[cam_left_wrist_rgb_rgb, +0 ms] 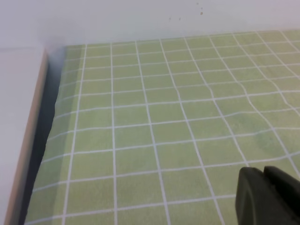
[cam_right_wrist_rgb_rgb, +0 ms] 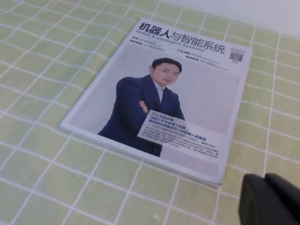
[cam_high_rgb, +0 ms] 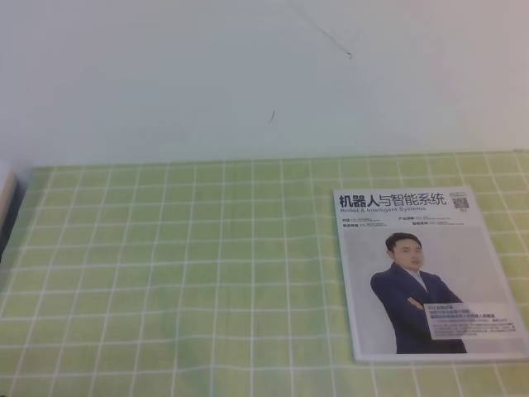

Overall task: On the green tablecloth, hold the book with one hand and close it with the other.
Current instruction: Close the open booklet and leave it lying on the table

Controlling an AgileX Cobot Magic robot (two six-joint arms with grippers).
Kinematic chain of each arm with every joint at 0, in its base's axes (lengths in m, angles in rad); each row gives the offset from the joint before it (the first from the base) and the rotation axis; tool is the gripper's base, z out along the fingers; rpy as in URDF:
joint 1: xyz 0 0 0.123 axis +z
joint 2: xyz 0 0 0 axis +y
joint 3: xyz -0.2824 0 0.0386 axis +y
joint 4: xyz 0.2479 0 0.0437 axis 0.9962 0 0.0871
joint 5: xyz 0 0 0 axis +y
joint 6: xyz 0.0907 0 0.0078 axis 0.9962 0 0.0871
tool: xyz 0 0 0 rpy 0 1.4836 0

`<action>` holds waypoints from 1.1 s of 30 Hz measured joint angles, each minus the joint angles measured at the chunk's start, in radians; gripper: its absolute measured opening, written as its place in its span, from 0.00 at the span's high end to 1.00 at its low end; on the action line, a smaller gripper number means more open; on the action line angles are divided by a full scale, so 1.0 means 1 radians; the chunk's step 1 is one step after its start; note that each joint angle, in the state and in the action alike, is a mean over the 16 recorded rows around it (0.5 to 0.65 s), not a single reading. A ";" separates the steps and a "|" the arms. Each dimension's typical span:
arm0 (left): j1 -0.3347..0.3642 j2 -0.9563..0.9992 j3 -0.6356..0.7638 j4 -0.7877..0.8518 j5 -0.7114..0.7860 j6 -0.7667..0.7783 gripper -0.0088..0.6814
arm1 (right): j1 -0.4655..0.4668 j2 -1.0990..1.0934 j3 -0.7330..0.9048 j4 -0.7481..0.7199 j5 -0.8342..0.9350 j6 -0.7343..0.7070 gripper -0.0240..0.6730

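Both grippers (cam_left_wrist_rgb_rgb: pixel 268 197) (cam_right_wrist_rgb_rgb: pixel 269 199) hover off the book (cam_high_rgb: pixel 426 277) — closed, cover up.

light green tablecloth (cam_high_rgb: pixel 165 273) gridded in thin white lines; book (cam_high_rgb: pixel 421 277) cover pale grey, dark-navy suit, black title.

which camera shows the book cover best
The right wrist view: the closed book fills the frame, whole cover readable. The exterior high view shows all of it too, but smaller and hazier, at the right. The left wrist view shows only green tablecloth, no book.
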 joint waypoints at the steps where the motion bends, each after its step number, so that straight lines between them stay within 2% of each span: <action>1: 0.000 0.000 0.000 0.000 0.000 0.000 0.99 | 0.000 0.000 0.000 0.000 0.000 0.000 0.97; 11: 0.000 0.000 -0.001 0.000 0.000 -0.002 0.99 | 0.000 -0.003 0.004 -0.003 -0.004 0.000 0.97; 16: 0.000 0.000 -0.001 0.000 0.000 -0.008 0.99 | -0.013 -0.026 0.033 -0.050 -0.025 0.001 0.97; 27: 0.000 0.000 -0.001 0.000 0.001 -0.018 0.99 | -0.122 -0.166 0.212 -0.202 -0.147 0.078 0.97; 33: 0.000 0.000 -0.001 0.000 0.004 -0.019 0.99 | -0.175 -0.223 0.297 -0.234 -0.216 0.143 0.97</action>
